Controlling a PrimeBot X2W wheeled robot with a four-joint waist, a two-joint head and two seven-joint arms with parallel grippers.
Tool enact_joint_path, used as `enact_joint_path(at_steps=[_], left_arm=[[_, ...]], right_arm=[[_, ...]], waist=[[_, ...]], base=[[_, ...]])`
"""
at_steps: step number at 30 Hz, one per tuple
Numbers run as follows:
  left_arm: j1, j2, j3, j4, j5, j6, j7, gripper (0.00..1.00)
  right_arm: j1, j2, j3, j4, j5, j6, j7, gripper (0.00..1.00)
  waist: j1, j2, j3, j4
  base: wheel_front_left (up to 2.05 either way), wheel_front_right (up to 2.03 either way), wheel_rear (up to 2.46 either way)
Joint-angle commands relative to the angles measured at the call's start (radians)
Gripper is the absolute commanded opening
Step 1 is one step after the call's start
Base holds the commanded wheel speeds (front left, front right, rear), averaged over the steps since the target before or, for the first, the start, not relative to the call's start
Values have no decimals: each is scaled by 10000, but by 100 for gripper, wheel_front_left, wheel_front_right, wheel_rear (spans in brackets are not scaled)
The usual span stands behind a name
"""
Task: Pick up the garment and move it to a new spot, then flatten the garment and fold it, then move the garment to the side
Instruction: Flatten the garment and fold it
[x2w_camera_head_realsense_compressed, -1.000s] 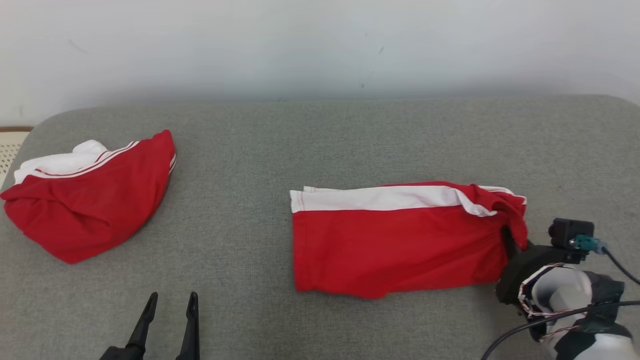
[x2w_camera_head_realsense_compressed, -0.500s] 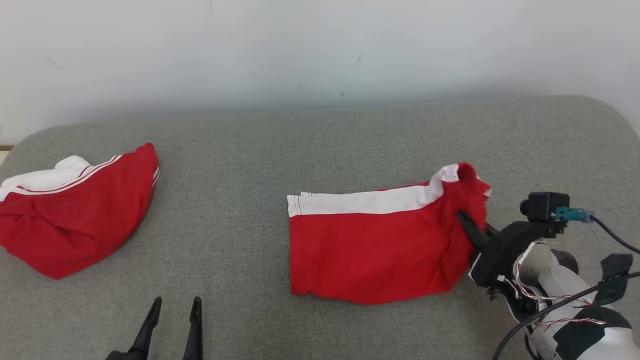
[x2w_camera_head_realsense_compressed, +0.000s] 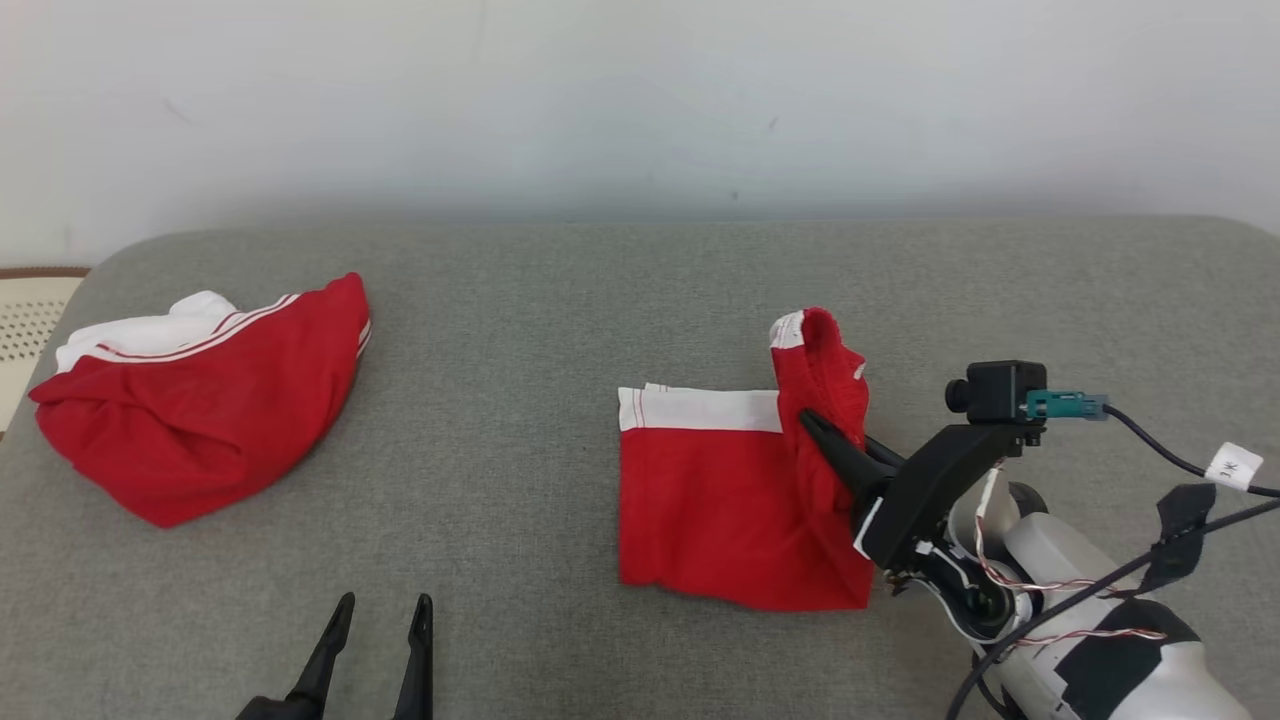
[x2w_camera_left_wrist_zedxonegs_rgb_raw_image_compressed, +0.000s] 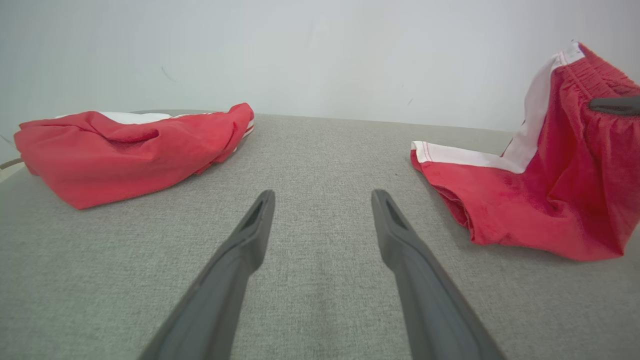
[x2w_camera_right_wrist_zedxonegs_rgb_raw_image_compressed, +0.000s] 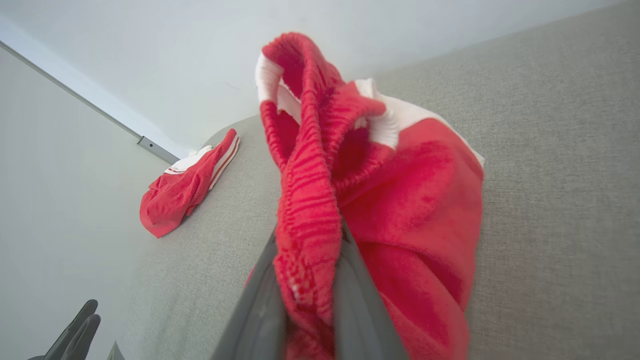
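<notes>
The garment (x2w_camera_head_realsense_compressed: 715, 500) is a pair of red shorts with a white side stripe, lying right of centre on the grey cushion (x2w_camera_head_realsense_compressed: 520, 330). My right gripper (x2w_camera_head_realsense_compressed: 812, 424) is shut on its elastic waistband end, holding that end raised and curled over the flat part. In the right wrist view the red ribbed fabric (x2w_camera_right_wrist_zedxonegs_rgb_raw_image_compressed: 310, 200) is pinched in my right gripper (x2w_camera_right_wrist_zedxonegs_rgb_raw_image_compressed: 308, 239). My left gripper (x2w_camera_head_realsense_compressed: 383, 606) stands open at the front left, over bare cushion. In the left wrist view my left gripper (x2w_camera_left_wrist_zedxonegs_rgb_raw_image_compressed: 322, 196) holds nothing, with the garment (x2w_camera_left_wrist_zedxonegs_rgb_raw_image_compressed: 520, 210) to its right.
A second red and white garment (x2w_camera_head_realsense_compressed: 200, 420) lies bunched at the cushion's far left, also seen as a red heap (x2w_camera_left_wrist_zedxonegs_rgb_raw_image_compressed: 130, 145) in the left wrist view. A white wall (x2w_camera_head_realsense_compressed: 640, 100) runs behind. A beige mat (x2w_camera_head_realsense_compressed: 25, 315) borders the left edge.
My right gripper has lifted the garment's right end and carried it leftward over the rest, so the flat part looks shorter. The head camera shifted. The left gripper stays open.
</notes>
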Motion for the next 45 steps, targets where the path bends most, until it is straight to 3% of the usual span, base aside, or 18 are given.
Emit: enact_joint_path(at_steps=[1,14,21,22,23,24,30,37,45], left_arm=[[-61,-9,1,30,13,-33,-32,100],[-389,-56,-392,142,-145,-18,-32,100],[-446,-64,-490,164,-213,8,-32,100],[-451,-64,-486,167,-217,6,-32,100],[-454,-65,-475,168,-220,8,-32,100],[-450,-66,-460,168,-225,15,-32,100],[-254,-66,-338,146,-197,71,-32,100],[-21,-67,-137,25,-102,95,-32,100],[69,-66,-13,-100,12,142,-32,100]], right_arm=[[-112,79,53,35,52,-3,-72,0],[-805,1405,550,2117,132,-1,-297,0],[-1001,1769,895,3015,190,-1,-686,0],[-1035,1780,961,3085,188,-1,-726,27],[-1077,1779,1014,3140,198,-1,-802,60],[-1086,1785,1052,3169,256,-1,-856,100],[-1018,1504,1292,2812,283,-1,-1714,100],[-845,731,1268,2099,146,-1,-2763,100],[-832,-32,818,2330,-287,-1,-3309,100]], waist=[[0,0,66,124],[0,0,424,704],[0,0,525,889],[0,0,530,905],[0,0,531,916],[0,0,525,921],[0,0,340,844],[0,0,157,605],[0,0,122,409]], base=[[0,0,0],[0,0,0],[0,0,0],[0,0,0],[0,0,0],[0,0,0],[0,0,0],[0,0,0],[0,0,0]])
